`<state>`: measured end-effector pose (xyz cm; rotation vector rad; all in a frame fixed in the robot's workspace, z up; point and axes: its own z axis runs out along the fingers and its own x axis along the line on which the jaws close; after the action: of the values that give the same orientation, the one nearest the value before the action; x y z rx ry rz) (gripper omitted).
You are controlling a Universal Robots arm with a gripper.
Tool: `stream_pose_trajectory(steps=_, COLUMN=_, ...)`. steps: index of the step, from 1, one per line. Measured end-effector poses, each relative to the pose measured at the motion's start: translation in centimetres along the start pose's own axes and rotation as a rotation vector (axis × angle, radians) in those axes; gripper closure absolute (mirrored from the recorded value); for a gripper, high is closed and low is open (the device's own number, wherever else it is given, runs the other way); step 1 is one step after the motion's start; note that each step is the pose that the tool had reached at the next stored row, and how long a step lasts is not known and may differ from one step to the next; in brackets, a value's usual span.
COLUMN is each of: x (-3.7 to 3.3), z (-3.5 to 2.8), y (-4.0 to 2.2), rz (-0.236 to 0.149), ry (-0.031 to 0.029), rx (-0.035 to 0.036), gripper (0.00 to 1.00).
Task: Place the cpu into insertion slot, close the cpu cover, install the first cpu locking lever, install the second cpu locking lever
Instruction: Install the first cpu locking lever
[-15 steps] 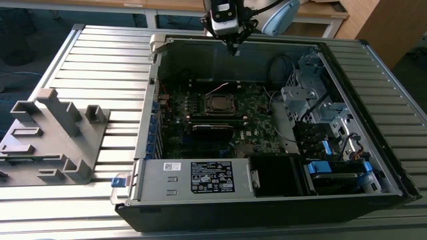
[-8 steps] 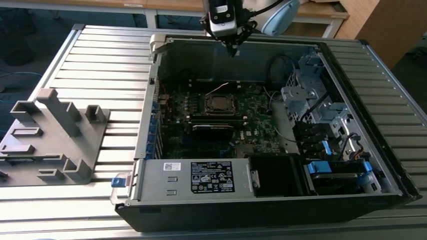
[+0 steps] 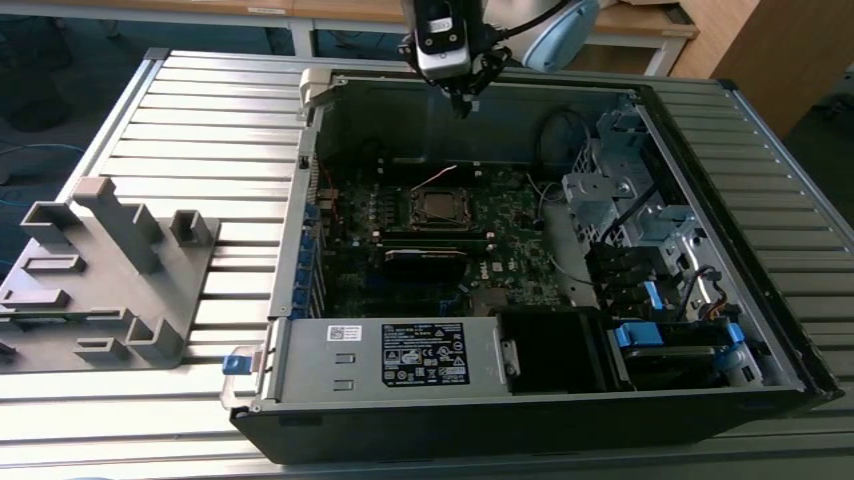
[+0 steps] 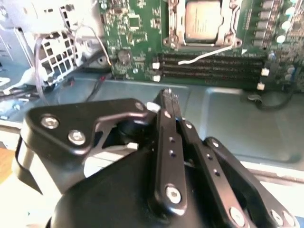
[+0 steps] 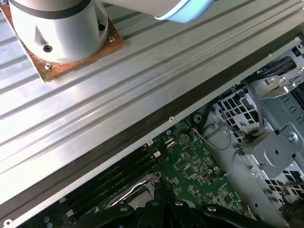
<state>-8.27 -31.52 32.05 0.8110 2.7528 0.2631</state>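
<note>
Right now the gripper (image 3: 463,100), fingers pressed together on nothing, hangs over the far wall of the computer case (image 3: 387,115), well away from the cpu (image 3: 438,207) lying in the insertion slot (image 3: 412,208), so a crooked drop could snag the raised cpu locking lever.

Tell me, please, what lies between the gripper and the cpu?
In the second wrist view, the gripper and the cpu are parted by a bare grey case wall, then black memory slots crossed by a raised cpu locking lever.

Exterior overhead; both wrist views near motherboard (image 4: 137,28)
</note>
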Motion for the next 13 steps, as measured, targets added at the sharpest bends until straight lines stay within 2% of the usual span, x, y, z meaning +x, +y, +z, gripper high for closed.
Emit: stream_pose_trajectory(steps=13, x=0.26, z=0.84, y=-0.18, rz=0.003, ry=-0.0052, rx=-0.0023, gripper=0.89)
